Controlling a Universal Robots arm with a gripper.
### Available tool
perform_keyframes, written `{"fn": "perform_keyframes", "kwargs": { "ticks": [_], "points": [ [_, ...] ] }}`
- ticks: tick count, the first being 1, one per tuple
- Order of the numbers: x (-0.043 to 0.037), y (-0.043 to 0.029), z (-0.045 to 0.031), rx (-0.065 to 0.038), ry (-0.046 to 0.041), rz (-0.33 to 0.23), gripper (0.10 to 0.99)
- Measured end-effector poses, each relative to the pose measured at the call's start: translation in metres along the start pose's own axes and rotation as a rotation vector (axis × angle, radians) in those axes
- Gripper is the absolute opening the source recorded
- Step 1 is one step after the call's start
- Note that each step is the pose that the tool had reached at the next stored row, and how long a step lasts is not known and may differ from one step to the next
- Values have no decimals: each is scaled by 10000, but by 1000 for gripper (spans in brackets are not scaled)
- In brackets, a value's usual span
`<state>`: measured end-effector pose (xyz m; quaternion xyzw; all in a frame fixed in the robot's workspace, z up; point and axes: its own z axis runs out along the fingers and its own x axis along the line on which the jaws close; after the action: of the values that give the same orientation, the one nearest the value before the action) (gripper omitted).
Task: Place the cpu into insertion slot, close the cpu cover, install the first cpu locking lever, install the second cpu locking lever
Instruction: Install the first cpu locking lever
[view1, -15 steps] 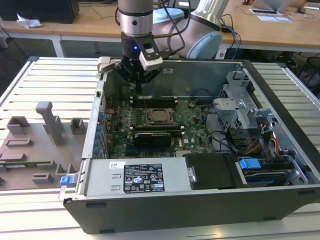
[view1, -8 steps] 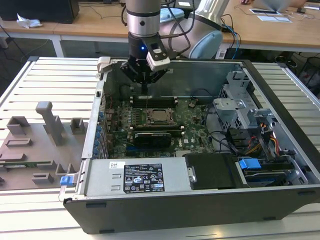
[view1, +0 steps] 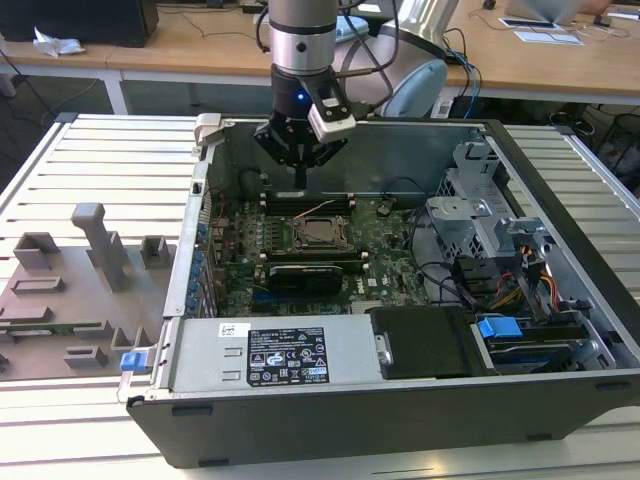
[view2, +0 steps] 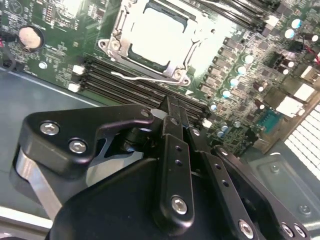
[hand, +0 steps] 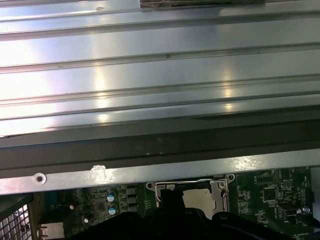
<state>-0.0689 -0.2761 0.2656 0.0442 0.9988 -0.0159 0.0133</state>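
One arm hangs over the open computer case (view1: 400, 400) in the exterior view, its tool (view1: 300, 183) poised just above the motherboard (view1: 390, 235), fingers drawn together to a narrow tip and holding nothing. Right below and slightly toward the camera sits the socket, the cpu (view1: 318, 235) in place with the cpu cover (view1: 318, 222) lying flat around it. To the exterior view's left, grey fixtures (view1: 100, 245) stand on the slatted tabletop (view1: 90, 160).

Over to the second wrist view: the tool (view2: 172, 106) fills the foreground, black fingers (view2: 175, 150) pressed together. Beyond the tip, the cpu (view2: 157, 37) shines pale inside the cpu cover (view2: 172, 67), and a thin wire lever (view2: 135, 77) runs along the nearer socket edge beside the memory slots (view2: 115, 80).

First wrist view now: the case wall (hand: 160, 80) looms, with the cpu cover (hand: 220, 186) beneath it.
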Motion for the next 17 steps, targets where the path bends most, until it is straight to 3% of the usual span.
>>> {"fn": "perform_keyframes", "kwargs": {
  "ticks": [17],
  "points": [
    [-15, 5, 119, -1, 6, 0, 106]
  ]
}}
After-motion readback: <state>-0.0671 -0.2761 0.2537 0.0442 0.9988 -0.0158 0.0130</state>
